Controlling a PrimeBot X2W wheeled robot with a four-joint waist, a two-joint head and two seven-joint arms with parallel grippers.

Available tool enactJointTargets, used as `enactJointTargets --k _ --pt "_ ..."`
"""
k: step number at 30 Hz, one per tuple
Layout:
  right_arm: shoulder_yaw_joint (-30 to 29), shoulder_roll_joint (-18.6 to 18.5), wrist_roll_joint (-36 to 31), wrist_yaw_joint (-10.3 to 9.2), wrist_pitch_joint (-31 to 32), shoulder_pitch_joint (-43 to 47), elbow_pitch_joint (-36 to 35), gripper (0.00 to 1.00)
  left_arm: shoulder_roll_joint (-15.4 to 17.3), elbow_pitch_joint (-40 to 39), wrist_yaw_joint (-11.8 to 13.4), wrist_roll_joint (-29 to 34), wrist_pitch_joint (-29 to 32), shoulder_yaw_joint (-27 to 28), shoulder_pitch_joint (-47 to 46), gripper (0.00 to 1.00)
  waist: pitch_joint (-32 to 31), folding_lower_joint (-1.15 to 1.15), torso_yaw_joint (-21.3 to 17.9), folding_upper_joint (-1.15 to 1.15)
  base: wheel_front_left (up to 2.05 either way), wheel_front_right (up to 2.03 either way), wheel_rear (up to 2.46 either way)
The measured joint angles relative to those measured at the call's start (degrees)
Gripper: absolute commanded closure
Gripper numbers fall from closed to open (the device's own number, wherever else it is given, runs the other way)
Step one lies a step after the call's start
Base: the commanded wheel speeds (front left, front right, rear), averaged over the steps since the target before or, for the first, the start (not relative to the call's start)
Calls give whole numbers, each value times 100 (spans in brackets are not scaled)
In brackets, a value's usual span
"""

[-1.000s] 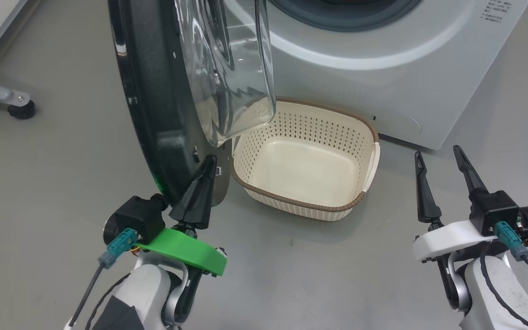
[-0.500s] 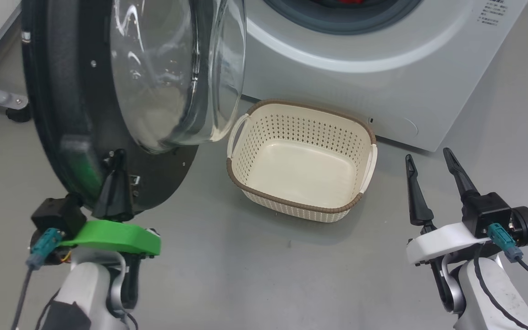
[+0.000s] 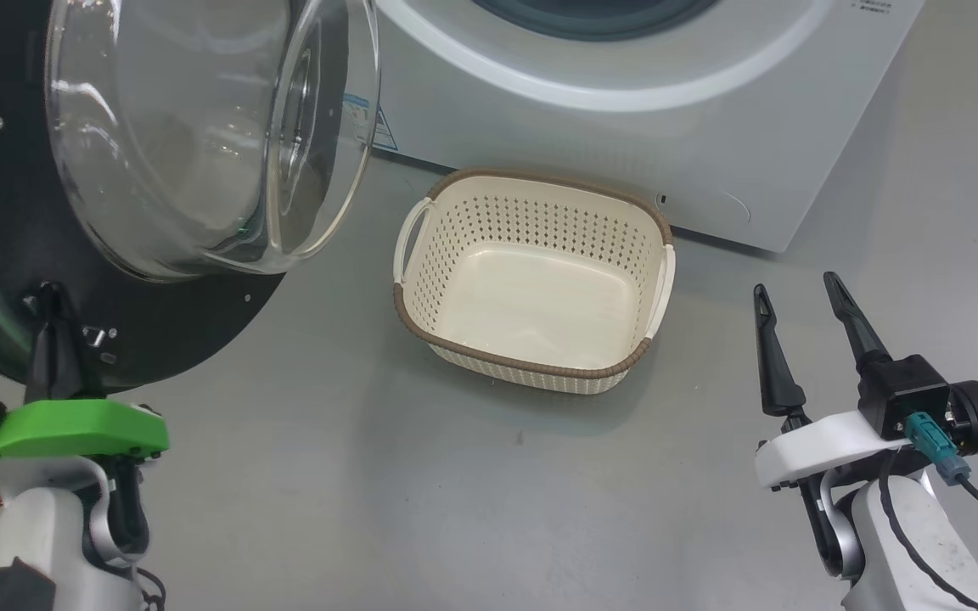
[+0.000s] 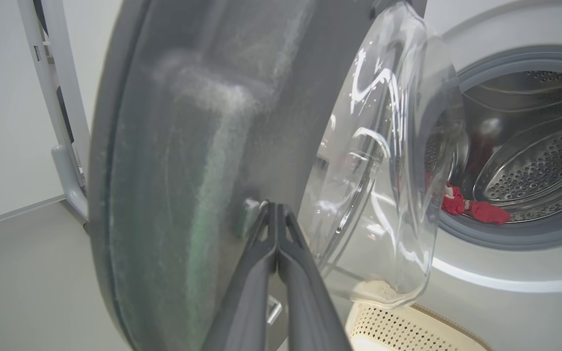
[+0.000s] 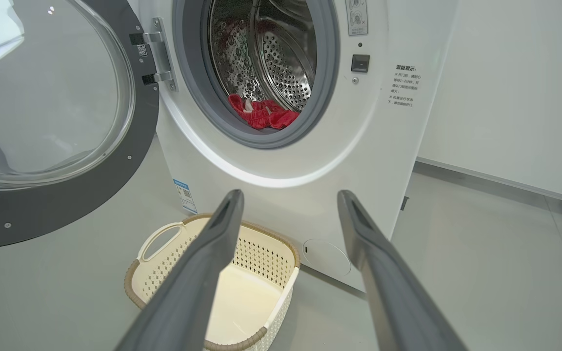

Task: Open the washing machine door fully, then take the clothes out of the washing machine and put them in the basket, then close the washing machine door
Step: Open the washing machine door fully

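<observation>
- Washing machine door (image 3: pixel 141 153): you will find it in the upper left of the head view. It has a wide black rim and a bulging clear glass bowl, and it is swung away from the opening on its metal hinge (image 5: pixel 156 56).
- Washing machine (image 3: pixel 625 127): a white front-loader across the top of the head view. The right wrist view shows you its grey gasket ring and perforated steel drum (image 5: pixel 281 58).
- Clothes (image 5: pixel 261 114): a bright red heap with a touch of white, lying at the bottom front of the drum, just behind the gasket.
- Basket (image 3: pixel 531 222): cream with perforated sides and a brown rim. It stands on the grey floor (image 3: pixel 370 492) at the centre of the head view, just before the machine's front.
- Your left gripper (image 3: pixel 52 297): lower left, fingers pressed together, tips at the door's black inner face beside a small metal catch. I cannot tell if they touch it.
- Your right gripper (image 3: pixel 795 284): lower right, fingers spread wide with nothing between them, well apart from the basket.
- In the way: in the left wrist view the glass bowl covers the left part of the drum mouth.
- Blue label sticker (image 5: pixel 183 192): low on the machine's front, above the basket.
</observation>
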Motion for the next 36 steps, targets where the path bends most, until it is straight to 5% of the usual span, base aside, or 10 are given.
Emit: enactJointTargets --k 27,36 --pt "-120 -64 -174 102 0 -65 -47 0 630 1101 77 -76 0 1293 -995 100 512 0 -366 0 0 0 0" --pt "-213 -47 -172 144 0 -141 -37 0 621 1136 85 93 -1 1295 -1133 100 507 0 -424 0 0 0 0"
